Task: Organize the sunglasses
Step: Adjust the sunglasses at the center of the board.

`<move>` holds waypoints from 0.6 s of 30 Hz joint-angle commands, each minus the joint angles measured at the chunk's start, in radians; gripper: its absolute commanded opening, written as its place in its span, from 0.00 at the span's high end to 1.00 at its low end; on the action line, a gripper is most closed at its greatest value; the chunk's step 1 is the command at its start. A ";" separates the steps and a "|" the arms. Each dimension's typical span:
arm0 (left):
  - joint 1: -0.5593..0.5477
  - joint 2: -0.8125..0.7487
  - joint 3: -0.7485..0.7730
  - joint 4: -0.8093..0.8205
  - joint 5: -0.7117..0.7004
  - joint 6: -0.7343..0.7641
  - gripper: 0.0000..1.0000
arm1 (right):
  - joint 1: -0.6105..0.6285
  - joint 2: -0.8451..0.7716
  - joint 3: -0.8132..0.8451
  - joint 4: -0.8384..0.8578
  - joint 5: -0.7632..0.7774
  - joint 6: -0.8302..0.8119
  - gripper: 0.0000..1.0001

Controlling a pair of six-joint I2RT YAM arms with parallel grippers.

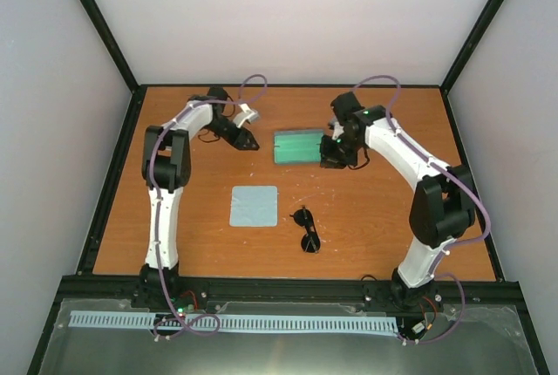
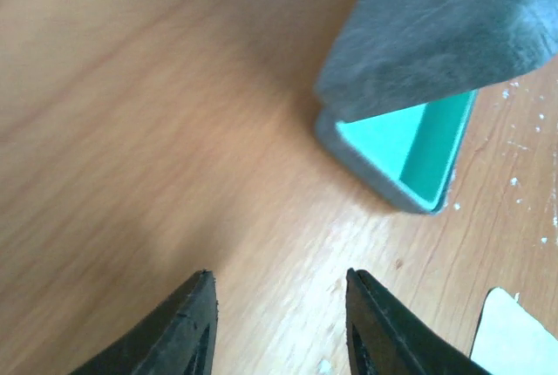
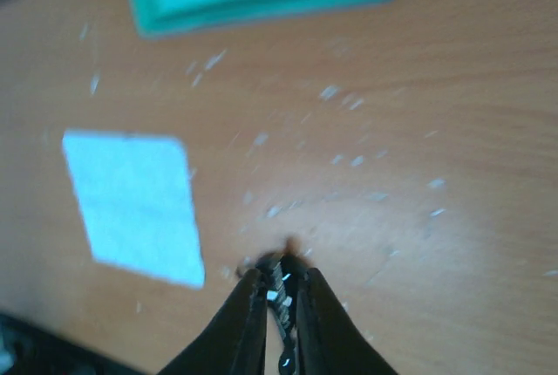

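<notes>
Risks shoving the sunglasses (image 1: 307,229) at lower centre instead of gripping them, right gripper (image 3: 281,270) pressed together, left gripper (image 2: 279,276) spread.

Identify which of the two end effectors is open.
The left end effector: its fingers stand well apart, while the right end effector has its fingers pressed together.
</notes>
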 commanded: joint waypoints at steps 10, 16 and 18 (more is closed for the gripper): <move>0.151 -0.145 -0.104 0.048 -0.069 0.048 0.74 | 0.296 0.101 -0.007 -0.141 -0.227 -0.125 0.96; 0.179 -0.171 -0.149 0.037 -0.089 0.083 0.75 | 0.362 0.172 -0.001 -0.166 -0.270 -0.162 0.97; 0.184 -0.176 -0.161 0.034 -0.093 0.088 0.75 | 0.375 0.186 -0.004 -0.187 -0.278 -0.181 0.97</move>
